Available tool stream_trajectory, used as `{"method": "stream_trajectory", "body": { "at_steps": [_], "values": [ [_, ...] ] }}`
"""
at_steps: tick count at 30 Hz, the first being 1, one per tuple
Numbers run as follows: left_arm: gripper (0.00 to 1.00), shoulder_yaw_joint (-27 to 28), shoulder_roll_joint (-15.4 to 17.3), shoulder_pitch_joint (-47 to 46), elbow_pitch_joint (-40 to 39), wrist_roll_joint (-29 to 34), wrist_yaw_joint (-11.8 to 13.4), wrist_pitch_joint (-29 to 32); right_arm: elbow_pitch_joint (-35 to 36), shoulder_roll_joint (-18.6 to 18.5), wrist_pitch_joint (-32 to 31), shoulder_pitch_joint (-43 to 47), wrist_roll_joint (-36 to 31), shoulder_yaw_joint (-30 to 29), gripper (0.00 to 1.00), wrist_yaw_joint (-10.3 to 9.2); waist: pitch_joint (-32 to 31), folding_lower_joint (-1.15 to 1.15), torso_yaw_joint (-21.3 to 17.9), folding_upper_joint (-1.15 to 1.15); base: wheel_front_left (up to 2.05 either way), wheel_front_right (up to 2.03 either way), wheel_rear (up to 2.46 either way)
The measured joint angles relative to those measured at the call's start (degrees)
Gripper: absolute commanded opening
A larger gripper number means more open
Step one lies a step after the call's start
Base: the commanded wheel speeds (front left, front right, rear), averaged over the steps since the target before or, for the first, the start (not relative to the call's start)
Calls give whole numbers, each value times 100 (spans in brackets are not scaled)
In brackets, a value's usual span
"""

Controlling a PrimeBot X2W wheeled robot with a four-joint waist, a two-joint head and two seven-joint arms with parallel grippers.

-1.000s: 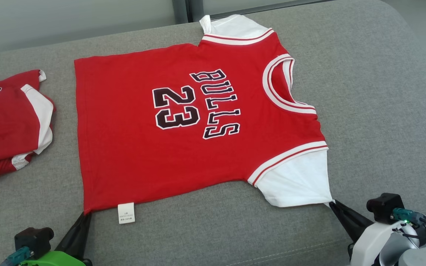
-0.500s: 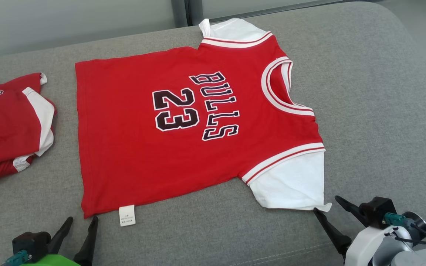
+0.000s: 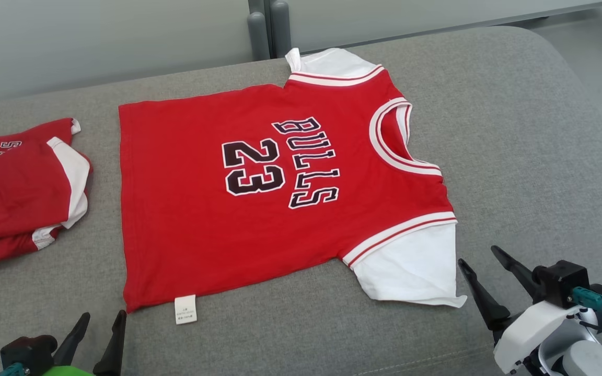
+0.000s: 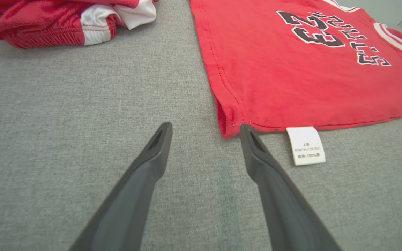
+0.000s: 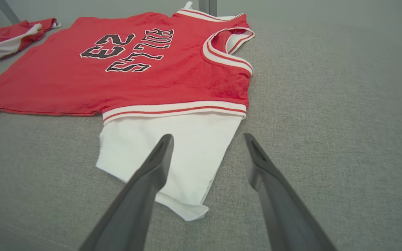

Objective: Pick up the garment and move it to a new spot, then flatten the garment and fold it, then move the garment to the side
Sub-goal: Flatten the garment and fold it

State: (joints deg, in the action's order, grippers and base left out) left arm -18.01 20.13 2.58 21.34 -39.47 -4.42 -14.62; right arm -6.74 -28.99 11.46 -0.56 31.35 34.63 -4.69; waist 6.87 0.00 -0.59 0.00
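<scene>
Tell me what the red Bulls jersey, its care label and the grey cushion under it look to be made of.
Red Bulls jersey: soft matte knit, probably cotton; fuzzy face, stitched hem.
Care label: thin, smooth white tape, perhaps woven or printed satin; crisp edges, small dark print.
Grey cushion: coarse woven upholstery fabric, matte, heathered; the weave shows close up.

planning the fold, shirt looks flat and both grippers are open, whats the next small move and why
Probably keep both grippers open and draw them back from the near white sleeve and the hem corner, which they have just let go of: the jersey lies flat, unfolded.
</scene>
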Motion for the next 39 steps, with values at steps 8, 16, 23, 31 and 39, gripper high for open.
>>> {"method": "stream_trajectory", "body": {
  "at_steps": [8, 16, 23, 31, 39],
  "values": [
    [100, 399, -271, -26, -526, -75, 208, 0, 86, 48, 188, 58, -10, -453, 100, -157, -279, 0, 65, 0, 0, 0, 0],
    [100, 589, -344, -18, -766, 3, 350, -1, 219, 272, 265, 123, -120, -784, 100, -200, -537, 0, 157, 0, 0, 0, 0],
    [100, 547, -479, 35, -835, 140, 428, -1, 215, 378, 271, 254, -320, -905, 100, -240, -712, 0, 238, 0, 0, 0, 0],
    [100, 722, -498, 154, -927, 145, 495, -1, 194, 527, 282, 343, -422, -1135, 100, -241, -730, 0, 254, 0, 0, 0, 0],
    [100, 700, -530, 150, -912, 247, 491, -2, 59, 749, 287, 333, -578, -1551, 100, -247, -681, 0, 204, 0, 0, 0, 0]
  ]
}}
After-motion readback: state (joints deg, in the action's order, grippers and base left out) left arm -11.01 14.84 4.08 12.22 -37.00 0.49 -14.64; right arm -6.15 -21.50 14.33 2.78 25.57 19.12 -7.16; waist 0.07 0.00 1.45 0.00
